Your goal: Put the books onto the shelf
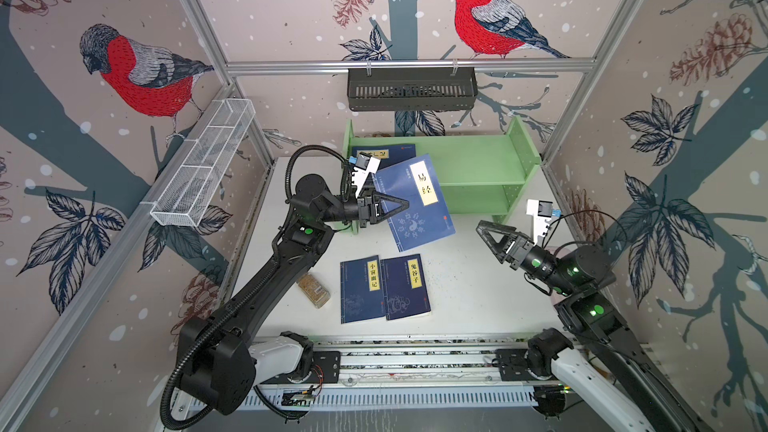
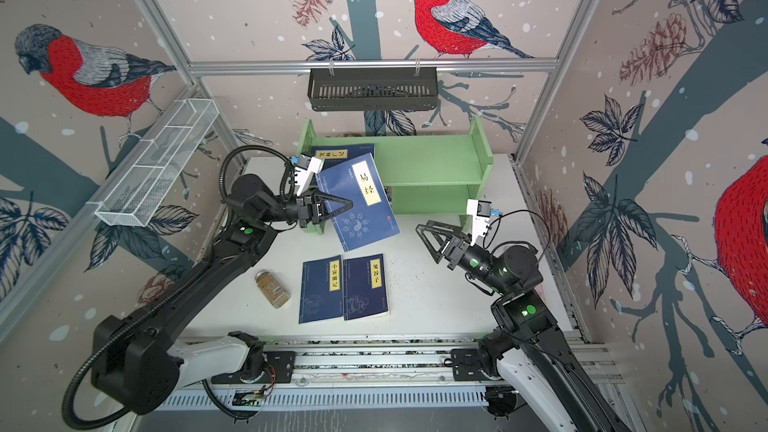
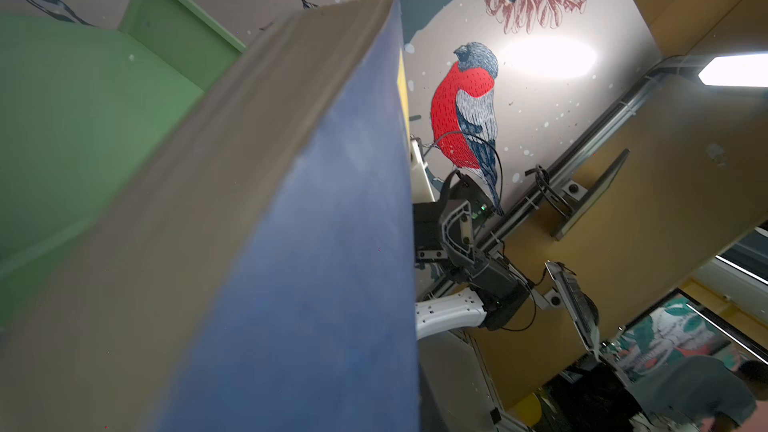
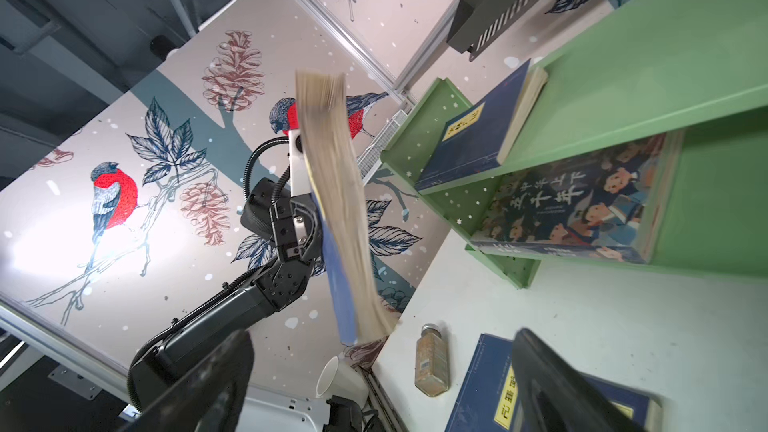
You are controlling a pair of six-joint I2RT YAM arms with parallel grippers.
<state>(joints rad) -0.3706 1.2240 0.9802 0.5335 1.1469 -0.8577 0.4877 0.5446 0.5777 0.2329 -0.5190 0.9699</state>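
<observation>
Navy-blue thin paperback with yellow label (image 1: 419, 222): we find it clamped by left black gripper (image 1: 399, 205), raised, tilted, long axis slanting toward light green two-tier shelf (image 1: 469, 160) just beyond. Right black gripper (image 1: 484, 230) gapes empty, well clear of book.

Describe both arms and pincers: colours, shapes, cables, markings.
Both the left arm and right arm are black with white base links and round green lights on joints. A ribbed black hose loops along the left one; white camera brackets sit at both wrists. Left pincer and right pincer are black open triangular frames.
</observation>
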